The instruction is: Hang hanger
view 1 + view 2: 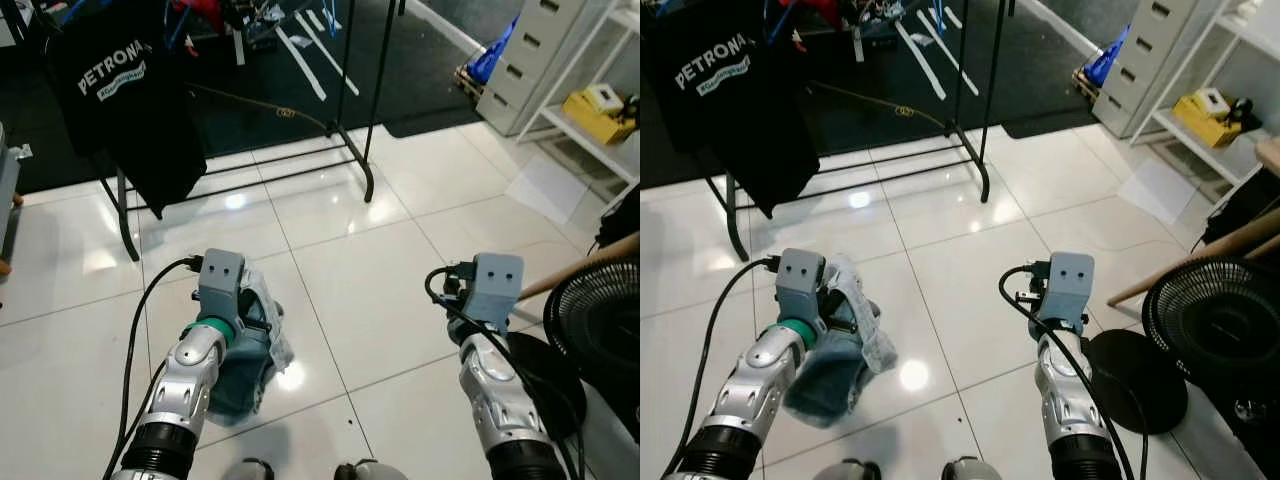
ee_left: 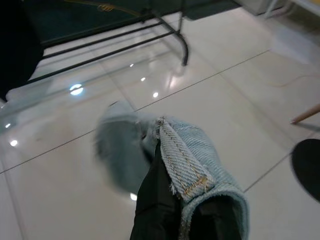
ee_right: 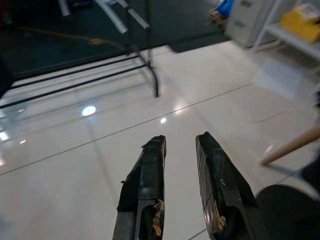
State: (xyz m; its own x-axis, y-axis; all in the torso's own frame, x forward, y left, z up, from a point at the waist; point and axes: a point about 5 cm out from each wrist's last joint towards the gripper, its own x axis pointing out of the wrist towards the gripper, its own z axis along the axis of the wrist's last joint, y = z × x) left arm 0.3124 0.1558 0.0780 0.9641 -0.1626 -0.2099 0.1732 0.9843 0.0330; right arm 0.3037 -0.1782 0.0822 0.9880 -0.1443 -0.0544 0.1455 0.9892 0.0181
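Note:
A light-blue denim garment [image 1: 252, 345] hangs bunched from my left gripper [image 2: 156, 155], which is shut on its hemmed edge low over the white tiled floor. One black finger [image 2: 155, 200] shows under the cloth. My right gripper [image 3: 181, 140] is open with nothing between its fingers, held above bare tiles to the right. Ahead stands a black clothes rack [image 1: 350, 140]. A black T-shirt with white lettering [image 1: 125, 90] hangs on the rack's left side. I cannot make out a hanger inside the denim.
A black floor fan [image 1: 600, 320] and its round base [image 1: 1135, 375] stand close on my right, with a wooden pole [image 1: 580, 265] leaning across. A white shelf with a yellow box [image 1: 598, 112] and a grey drawer cabinet [image 1: 530, 60] are at the far right. Dark carpet lies behind the rack.

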